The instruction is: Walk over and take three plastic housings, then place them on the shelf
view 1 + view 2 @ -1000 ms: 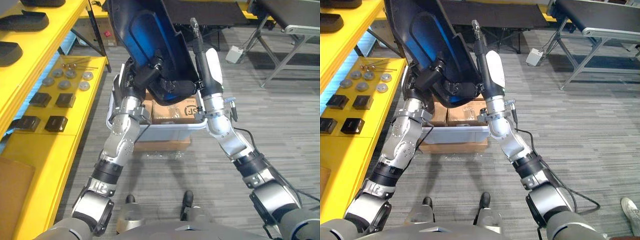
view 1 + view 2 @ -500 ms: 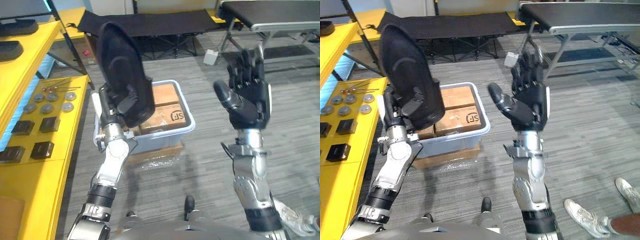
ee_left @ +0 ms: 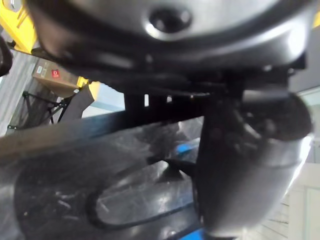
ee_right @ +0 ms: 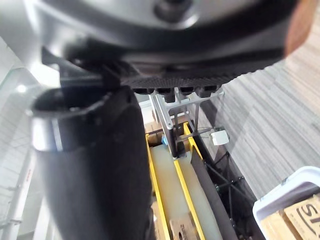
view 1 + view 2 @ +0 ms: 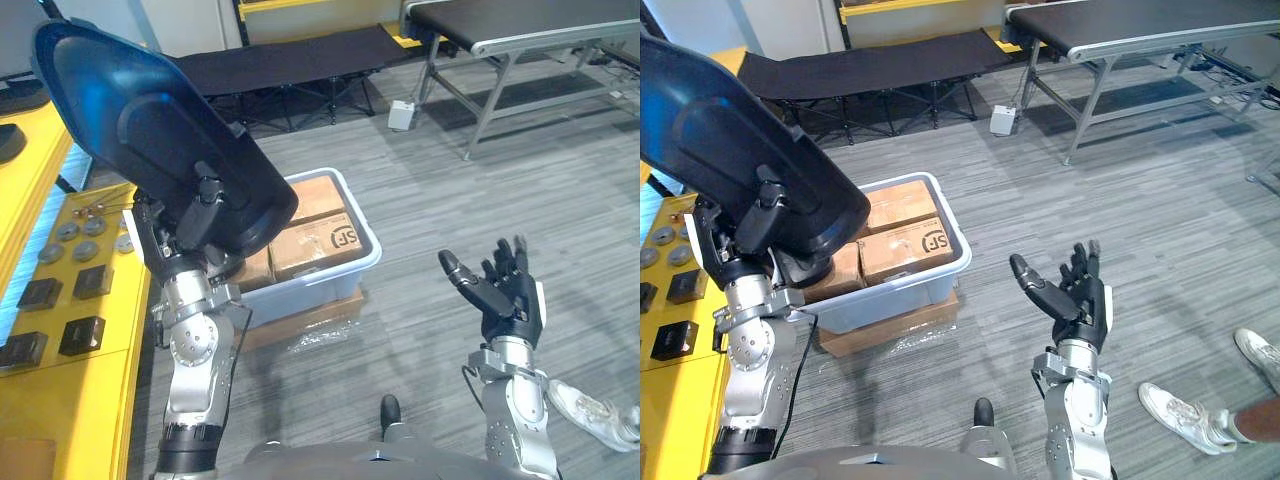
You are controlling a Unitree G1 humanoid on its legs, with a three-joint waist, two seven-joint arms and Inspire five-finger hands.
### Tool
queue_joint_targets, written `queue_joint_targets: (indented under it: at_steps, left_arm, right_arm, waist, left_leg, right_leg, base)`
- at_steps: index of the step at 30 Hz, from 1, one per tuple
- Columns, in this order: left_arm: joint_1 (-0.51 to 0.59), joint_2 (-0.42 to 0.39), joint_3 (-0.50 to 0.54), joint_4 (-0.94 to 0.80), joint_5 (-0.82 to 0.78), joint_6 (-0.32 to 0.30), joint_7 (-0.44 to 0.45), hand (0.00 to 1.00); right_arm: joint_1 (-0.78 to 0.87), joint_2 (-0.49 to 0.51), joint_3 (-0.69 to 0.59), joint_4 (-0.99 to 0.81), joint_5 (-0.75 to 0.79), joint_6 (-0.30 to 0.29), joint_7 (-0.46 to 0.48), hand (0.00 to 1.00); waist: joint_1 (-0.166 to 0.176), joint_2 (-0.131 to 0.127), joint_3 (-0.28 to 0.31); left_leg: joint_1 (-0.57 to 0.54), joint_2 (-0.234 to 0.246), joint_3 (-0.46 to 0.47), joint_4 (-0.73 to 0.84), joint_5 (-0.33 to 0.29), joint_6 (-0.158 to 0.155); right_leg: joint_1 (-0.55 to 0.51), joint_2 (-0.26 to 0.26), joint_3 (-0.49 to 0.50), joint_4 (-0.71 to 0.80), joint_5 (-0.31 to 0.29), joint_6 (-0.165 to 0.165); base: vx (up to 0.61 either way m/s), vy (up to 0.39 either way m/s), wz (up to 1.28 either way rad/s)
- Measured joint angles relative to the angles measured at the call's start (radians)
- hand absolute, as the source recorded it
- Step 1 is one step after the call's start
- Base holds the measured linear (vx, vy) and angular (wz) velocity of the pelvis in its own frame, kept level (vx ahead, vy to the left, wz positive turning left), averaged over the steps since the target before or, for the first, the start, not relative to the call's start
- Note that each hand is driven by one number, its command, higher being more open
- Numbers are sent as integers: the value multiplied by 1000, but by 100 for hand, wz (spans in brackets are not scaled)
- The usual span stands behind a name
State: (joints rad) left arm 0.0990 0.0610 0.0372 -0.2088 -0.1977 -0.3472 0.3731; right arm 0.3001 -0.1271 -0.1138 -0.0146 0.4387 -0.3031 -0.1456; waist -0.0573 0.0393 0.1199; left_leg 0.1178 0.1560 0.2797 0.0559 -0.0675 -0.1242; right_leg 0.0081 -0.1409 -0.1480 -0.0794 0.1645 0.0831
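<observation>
At the far left, the left eye view takes in a yellow shelf [image 5: 90,400] carrying small black blocks [image 5: 82,335] and round metal discs [image 5: 55,253]; the right eye view catches just its edge.

Just beside the shelf, the left hand [image 5: 205,205] is raised and clenched around the lower end of a large, dark, glossy plastic housing [image 5: 150,130]. The housing stands tilted above the arm with its hollow side facing the camera. In the left wrist view the thumb presses on the shiny dark surface [image 3: 100,200]. The fingers behind the housing are hidden.

Below and behind the housing, a pale plastic bin [image 5: 310,292] sits on the floor holding brown cardboard boxes [image 5: 320,243], partly covered by the housing. The right wrist view shows a corner of this bin.

Further back are a black folding cot [image 5: 290,65] and a metal-legged table [image 5: 520,18] with a dark top, cut off by the picture's upper edge. The floor [image 5: 430,200] is grey striped carpet.

To the right, the right hand [image 5: 505,300] is held low, palm facing inward, fingers spread and released, holding nothing.

At the far right, the right eye view shows a person's white shoe [image 5: 1180,417] and part of a leg.
</observation>
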Motion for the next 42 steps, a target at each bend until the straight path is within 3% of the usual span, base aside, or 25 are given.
queue_joint_targets:
  at_steps: [4,11,14,21,26,27,28,30,31,32,35,38,40,42]
  left_arm:
    - [72,-6,22,-39,1,4,3,0]
    - [158,-9,78,-177,16,38,19,0]
    - [200,-32,153,-192,19,43,39,0]
    - [373,-104,339,-194,-13,42,38,0]
    - [474,-150,416,-195,-141,30,-35,0]
    - [482,-153,415,-198,-151,28,-49,0]
    - [485,-156,410,-207,-154,27,-87,0]
    - [463,-151,386,-218,-155,18,-175,0]
    - [449,-150,357,-221,-154,13,-208,0]
    - [448,-149,349,-225,-154,13,-213,0]
    - [440,-132,337,-253,-147,13,-211,0]
    - [411,-111,297,-268,-145,14,-240,0]
    - [368,-74,226,-268,-145,15,-288,0]
    - [340,-52,179,-267,-134,15,-316,0]
  right_arm:
    - [-2,7,1,3,2,13,-8,100]
    - [-46,17,72,31,16,58,17,100]
    - [-91,16,135,47,4,65,57,100]
    - [-245,6,283,139,-4,80,72,100]
    - [-301,11,408,140,-99,109,58,100]
    - [-303,11,411,140,-116,119,53,100]
    - [-301,8,408,140,-121,123,43,100]
    - [-293,-12,379,134,-139,133,6,100]
    - [-285,-30,350,134,-164,145,-9,100]
    - [-282,-34,342,134,-169,150,-12,100]
    - [-269,-33,330,134,-191,150,9,100]
    - [-261,-33,321,134,-196,137,36,100]
    - [-217,-33,289,112,-195,112,37,100]
    - [-175,-33,261,93,-194,104,37,100]
  waist:
    - [8,-3,-2]
    - [71,-1,-8]
    - [116,0,-9]
    - [270,-26,-24]
    - [334,-33,-28]
    - [332,-28,-25]
    - [306,-26,-25]
    - [253,-35,-22]
    - [256,-15,-13]
    - [262,-16,-12]
    - [265,-9,2]
    - [239,0,10]
    - [197,1,14]
    - [177,-1,15]
  left_leg:
    - [-8,0,-26,13,-12,4]
    - [-76,-8,-191,15,9,2]
    - [-105,-12,-274,14,32,5]
    - [-144,-52,-460,24,47,1]
    - [-148,-86,-520,31,47,6]
    - [-158,-89,-521,30,49,11]
    - [-189,-79,-476,34,55,47]
    - [-222,-34,-317,35,110,76]
    - [-222,-27,-278,16,152,31]
    - [-218,-35,-279,7,159,29]
    - [-217,-52,-257,-7,158,36]
    - [-231,-59,-255,-7,163,54]
    - [-251,-82,-308,-9,176,66]
    - [-249,-100,-342,-32,198,63]
  right_leg:
    - [12,-4,-22,-5,-12,-3]
    - [48,-13,-174,-6,-34,-8]
    - [74,-13,-262,-6,-42,-7]
    - [156,-26,-447,-6,-85,19]
    - [210,-46,-523,2,-108,38]
    - [221,-51,-545,12,-115,44]
    - [233,-61,-612,37,-130,47]
    - [257,-76,-721,76,-153,62]
    - [267,-90,-752,105,-171,79]
    - [267,-101,-754,113,-172,80]
    - [250,-126,-726,123,-179,82]
    - [220,-135,-660,156,-205,88]
    - [175,-116,-506,226,-286,78]
    - [161,-118,-463,276,-330,69]
  base:
    - [-47,6,16]
    - [-11,-22,61]
    - [21,-30,77]
    - [24,-16,80]
    - [38,6,44]
    - [16,-7,98]
    - [4,-14,120]
    - [-5,17,183]
    - [-8,76,137]
    - [-6,132,50]
    - [-21,121,-11]
    - [-38,48,1]
    - [-89,-10,64]
    - [-38,-68,68]
